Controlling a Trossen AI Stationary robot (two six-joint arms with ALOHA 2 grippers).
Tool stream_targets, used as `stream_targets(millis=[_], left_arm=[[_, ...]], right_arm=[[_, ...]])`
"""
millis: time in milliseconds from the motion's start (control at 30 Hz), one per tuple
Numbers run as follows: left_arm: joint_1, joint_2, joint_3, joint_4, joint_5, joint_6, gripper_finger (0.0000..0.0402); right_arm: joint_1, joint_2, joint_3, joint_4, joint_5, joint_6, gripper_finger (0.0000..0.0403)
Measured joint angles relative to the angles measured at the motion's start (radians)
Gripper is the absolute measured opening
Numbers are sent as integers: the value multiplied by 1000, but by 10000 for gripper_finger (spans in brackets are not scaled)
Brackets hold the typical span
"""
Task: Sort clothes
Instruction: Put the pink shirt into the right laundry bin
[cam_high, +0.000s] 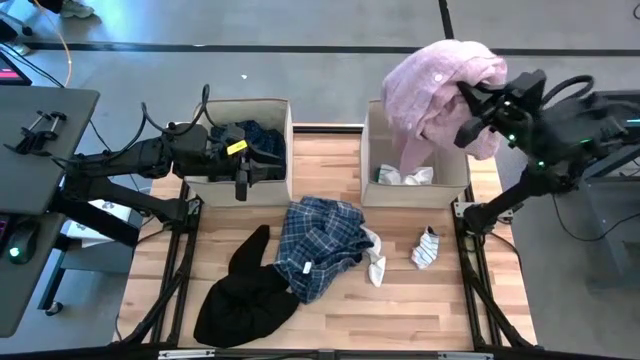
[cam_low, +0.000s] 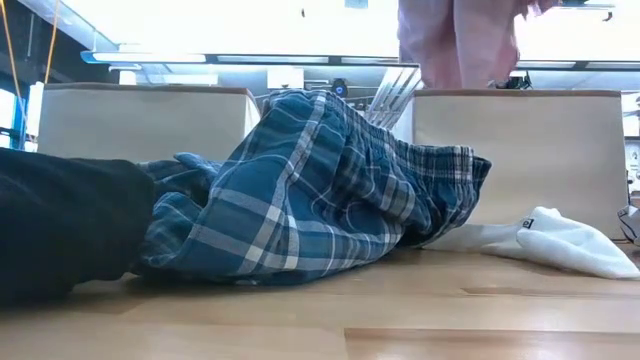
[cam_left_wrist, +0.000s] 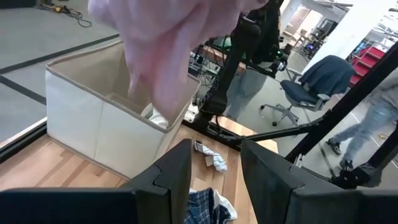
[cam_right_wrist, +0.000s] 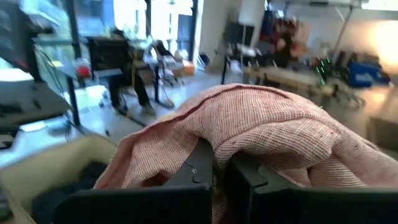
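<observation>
**Pink shirt in the air, three piles on the table**

Count first: two beige bins, the left bin (cam_high: 262, 110) and the right bin (cam_high: 372, 150). On the wood table (cam_high: 400, 310) there's one black garment (cam_high: 240, 290), one blue-white plaid shirt (cam_high: 322, 245) touching it, and two loose white socks (cam_high: 376, 262), the second one (cam_high: 426, 248) just beside the right bin's front. More white pieces (cam_high: 405, 177) lie inside the right bin, but I can't count them.

The right gripper (cam_high: 466, 118) is clamped on the pale pink shirt (cam_high: 435, 85), which hangs above the right bin; the right wrist view shows the cloth pinched between the fingers. The left gripper (cam_high: 241, 186) sits at the front edge of the left bin, fingers only partly open.

Hard to make out: a dark navy patterned piece (cam_high: 262, 138) in the left bin, mostly covered by the left arm. In the low view the pink shirt is cut off at the top. No readable writing anywhere.
</observation>
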Motion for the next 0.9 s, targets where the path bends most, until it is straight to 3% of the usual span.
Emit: stream_targets(millis=[133,167,267,400,600,900], left_arm=[[0,0,0,0,-9,9,126],[0,0,0,0,-10,11,126],[0,0,0,0,-27,12,126],[0,0,0,0,-36,19,126],[0,0,0,0,-39,19,126],[0,0,0,0,-43,8,126]], right_arm=[[-89,0,-1,-287,-73,295,5],[-115,-1,-14,-289,-82,342,5],[-182,-25,-80,-218,-119,296,5],[-282,-33,-157,-249,-185,311,6],[-450,-36,-325,-274,-435,339,6],[-674,-36,-629,-160,-760,227,7]])
